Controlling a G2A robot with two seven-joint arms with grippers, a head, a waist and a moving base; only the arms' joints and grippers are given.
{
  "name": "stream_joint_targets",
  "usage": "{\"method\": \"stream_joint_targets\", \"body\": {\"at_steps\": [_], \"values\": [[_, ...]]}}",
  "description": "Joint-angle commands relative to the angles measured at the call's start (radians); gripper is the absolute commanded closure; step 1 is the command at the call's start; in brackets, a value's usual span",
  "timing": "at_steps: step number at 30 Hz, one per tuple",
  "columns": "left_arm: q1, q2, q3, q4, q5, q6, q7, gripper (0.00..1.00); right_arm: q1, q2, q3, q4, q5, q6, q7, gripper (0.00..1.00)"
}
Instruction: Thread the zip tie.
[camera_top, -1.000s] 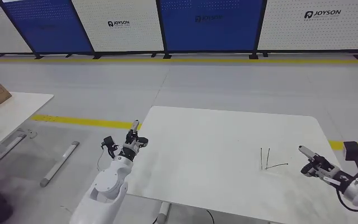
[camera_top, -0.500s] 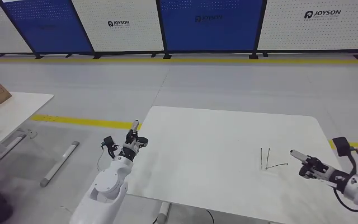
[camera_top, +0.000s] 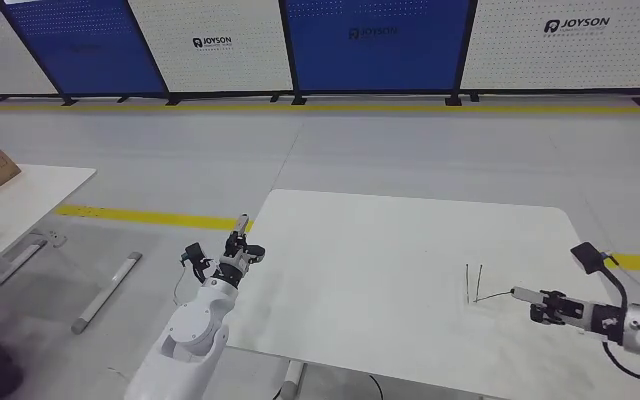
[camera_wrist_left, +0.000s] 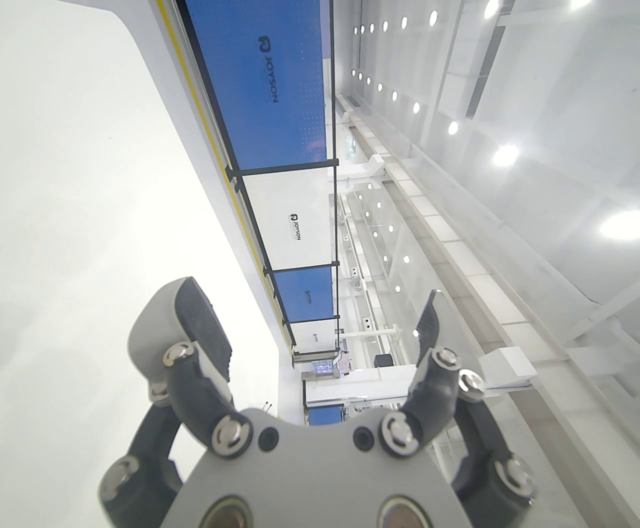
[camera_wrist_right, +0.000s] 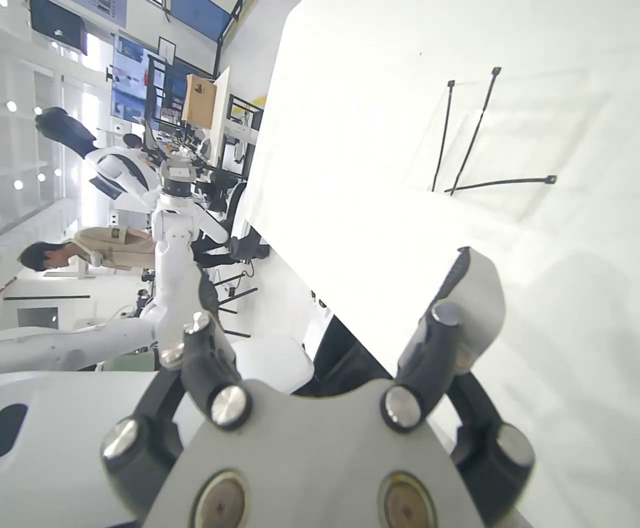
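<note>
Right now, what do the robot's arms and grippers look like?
The left arm and right arm are smooth, rounded white shells; a thin black cable loops beside the left wrist. The left gripper and right gripper each have a grey metal plate, black link bars with round silver bolts, and two pale-backed fingers with black ribbed pads.

White perforated panel left of centre (camera_top: 212, 55): bore a small dark logo mark with one short word beside it.
Blue perforated panel at centre (camera_top: 378, 55): bore the same mark and word, faint against the blue.
White perforated panel at right (camera_top: 555, 50): bore the same print, larger, near its top.
Brown cardboard box (camera_wrist_right: 200, 102): carried a small dark mark, too small to read.
</note>
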Motion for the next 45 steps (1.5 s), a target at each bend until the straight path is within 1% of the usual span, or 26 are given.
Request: {"method": "stream_joint_targets", "body": {"at_steps": [1, 5, 7, 8, 9, 11, 14, 16, 17, 19, 21, 23, 25, 45], "values": [[0.000, 0.000, 0.000, 0.000, 0.000, 0.000, 0.000, 0.00, 0.000, 0.000, 0.000, 0.000, 0.000, 0.000, 0.000, 0.00], [0.000, 0.000, 0.000, 0.000, 0.000, 0.000, 0.000, 0.00, 0.000, 0.000, 0.000, 0.000, 0.000, 0.000, 0.000, 0.00], [0.000, 0.000, 0.000, 0.000, 0.000, 0.000, 0.000, 0.00, -0.001, -0.001, -0.008, -0.005, 0.034, -0.033, 0.000, 0.00], [0.000, 0.000, 0.000, 0.000, 0.000, 0.000, 0.000, 0.00, -0.003, 0.003, -0.018, 0.011, 0.080, -0.091, 0.000, 0.00], [0.000, 0.000, 0.000, 0.000, 0.000, 0.000, 0.000, 0.00, 0.001, 0.009, -0.025, 0.026, 0.100, -0.122, 0.000, 0.00], [0.000, 0.000, 0.000, 0.000, 0.000, 0.000, 0.000, 0.00, 0.021, 0.027, -0.045, 0.062, 0.131, -0.174, 0.000, 0.00], [0.000, 0.000, 0.000, 0.000, 0.000, 0.000, 0.000, 0.00, 0.050, 0.056, -0.083, 0.101, 0.185, -0.237, 0.000, 0.00], [0.000, 0.000, 0.000, 0.000, 0.000, 0.000, 0.000, 0.00, 0.082, 0.084, -0.134, 0.137, 0.248, -0.274, 0.000, 0.00], [0.000, 0.000, 0.000, 0.000, 0.000, 0.000, 0.000, 0.00, 0.103, 0.099, -0.166, 0.150, 0.270, -0.274, 0.000, 0.00], [0.000, 0.000, 0.000, 0.000, 0.000, 0.000, 0.000, 0.00, 0.160, 0.135, -0.241, 0.206, 0.325, -0.274, 0.000, 0.00], [0.000, 0.000, 0.000, 0.000, 0.000, 0.000, 0.000, 0.00, 0.217, 0.167, -0.331, 0.244, 0.383, -0.274, 0.000, 0.00], [0.000, 0.000, 0.000, 0.000, 0.000, 0.000, 0.000, 0.00, 0.284, 0.203, -0.461, 0.287, 0.459, -0.265, 0.000, 0.00], [0.000, 0.000, 0.000, 0.000, 0.000, 0.000, 0.000, 0.00, 0.352, 0.231, -0.570, 0.330, 0.524, -0.258, 0.000, 0.00], [0.000, 0.000, 0.000, 0.000, 0.000, 0.000, 0.000, 0.00, 0.349, 0.231, -0.569, 0.334, 0.529, -0.255, -0.006, 0.00]]}}
